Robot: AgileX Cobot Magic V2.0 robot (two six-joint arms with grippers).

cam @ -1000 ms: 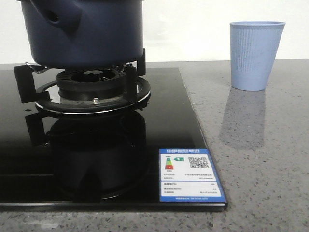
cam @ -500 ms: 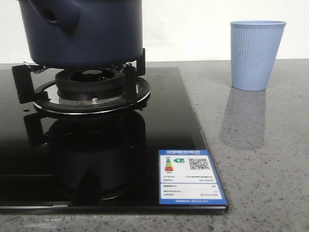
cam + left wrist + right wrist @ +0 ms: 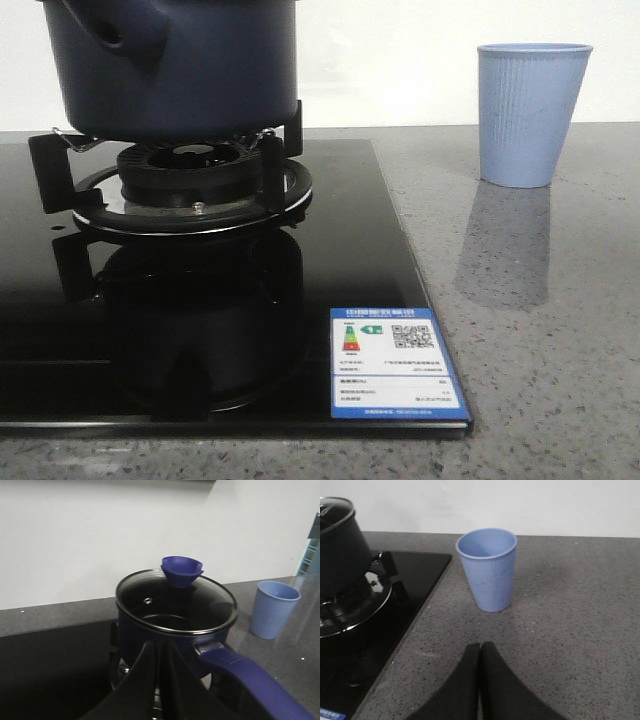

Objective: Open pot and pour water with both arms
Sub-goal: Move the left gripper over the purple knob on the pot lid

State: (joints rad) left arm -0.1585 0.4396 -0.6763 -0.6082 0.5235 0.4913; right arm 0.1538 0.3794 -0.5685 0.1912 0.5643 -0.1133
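Observation:
The dark navy-blue pot (image 3: 190, 70) stands on the burner grate at the back left of the stove. In the left wrist view the pot (image 3: 150, 640) wears a glass lid (image 3: 175, 602) with a blue knob (image 3: 182, 570), and its long blue handle (image 3: 250, 680) points toward the camera. My left gripper (image 3: 158, 647) is shut and empty, just short of the pot's near wall, beside the handle. My right gripper (image 3: 480, 647) is shut and empty over the counter, short of the light blue ribbed cup (image 3: 488, 569). Neither gripper shows in the front view.
The black glass stove top (image 3: 330, 270) carries a burner grate (image 3: 190, 185) and a blue energy label (image 3: 396, 364) at its front right corner. The cup (image 3: 530, 112) stands upright on the grey speckled counter (image 3: 540, 330) to the right of the stove. A white wall is behind.
The front view shifts by a few pixels and back. The pot, the cup and the stove stay where they were.

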